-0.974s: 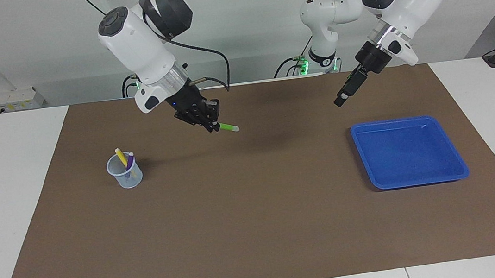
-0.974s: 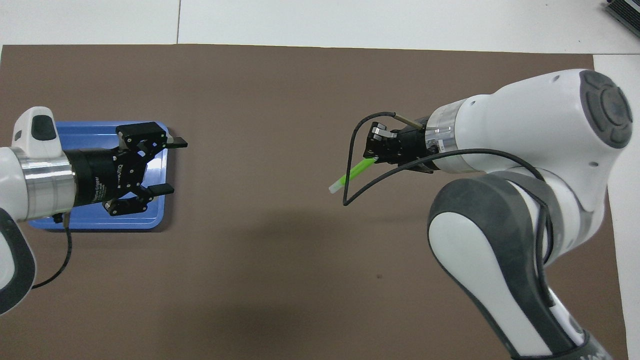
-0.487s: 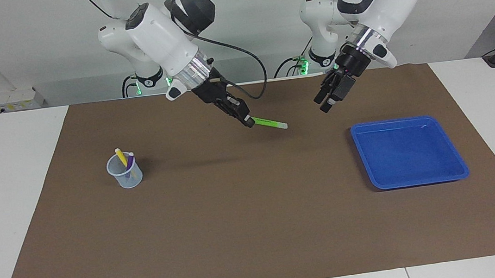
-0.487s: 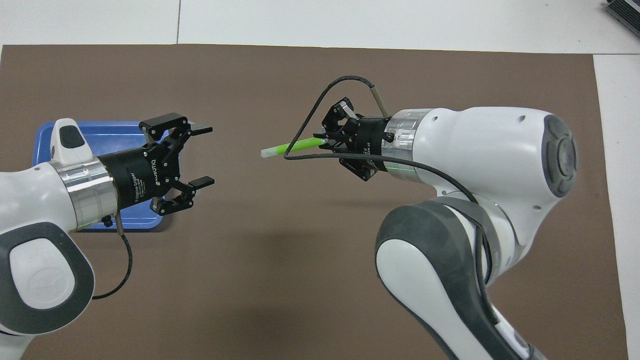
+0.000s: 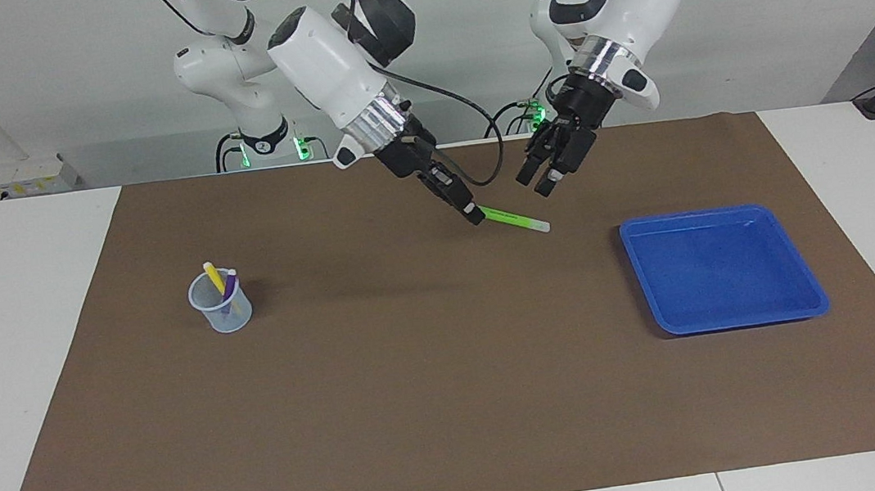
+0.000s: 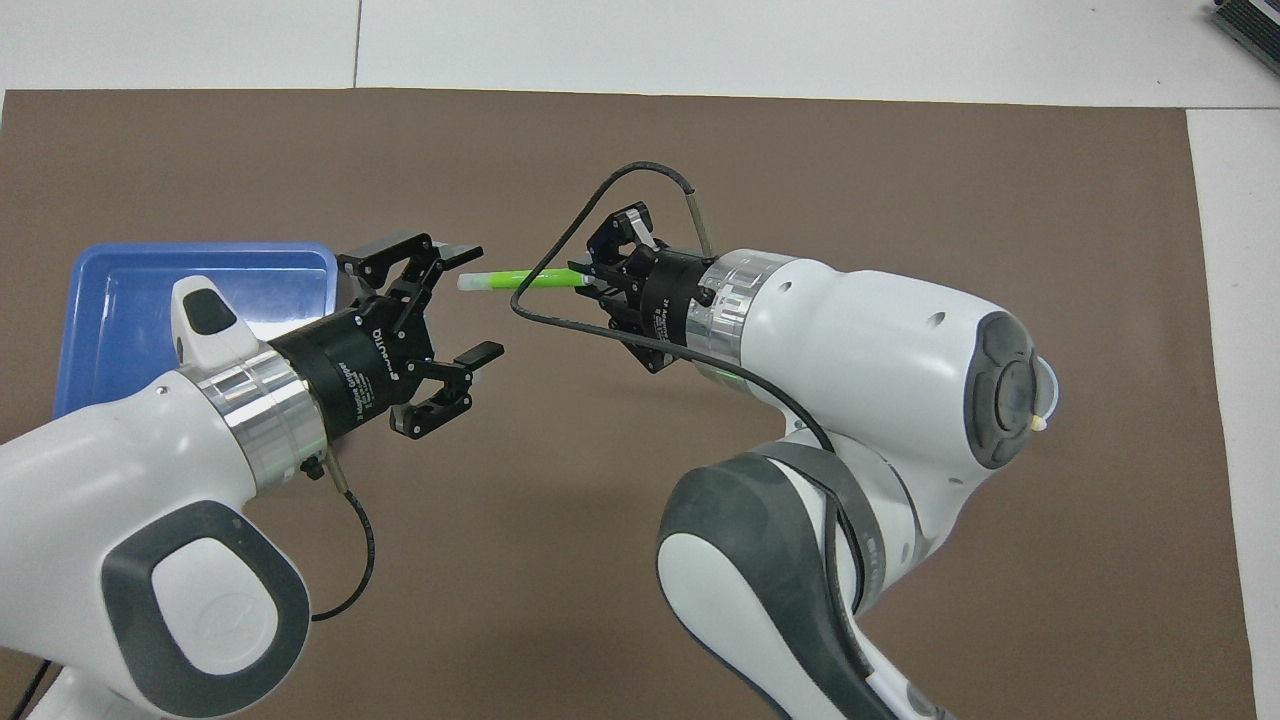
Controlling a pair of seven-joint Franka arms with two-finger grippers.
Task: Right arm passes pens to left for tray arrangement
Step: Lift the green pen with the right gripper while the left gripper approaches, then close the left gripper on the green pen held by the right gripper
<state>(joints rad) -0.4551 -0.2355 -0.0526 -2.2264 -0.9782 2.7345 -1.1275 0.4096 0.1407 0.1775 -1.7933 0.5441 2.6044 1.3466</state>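
Handover pending mid-surface: green pen [image 5: 515, 221] clamped by right gripper [image 5: 474, 215] fingers, aloft; left gripper [image 6: 470, 300] fingers apart beside its tip. Advised: enclose free end squarely before release. Tray [image 5: 810, 302] unfilled.

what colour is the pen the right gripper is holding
Bright green with a whitish tip; the pen in the right gripper shows best in the facing view.

You've got three pens on show: one green pen [image 5: 514, 220] up in the air, one yellow pen [image 5: 214, 277] and one purple pen [image 5: 229, 286] standing in a single clear plastic cup [image 5: 223, 306]. One blue tray [image 5: 809, 288], one brown mat [image 5: 423, 412], and two grippers.
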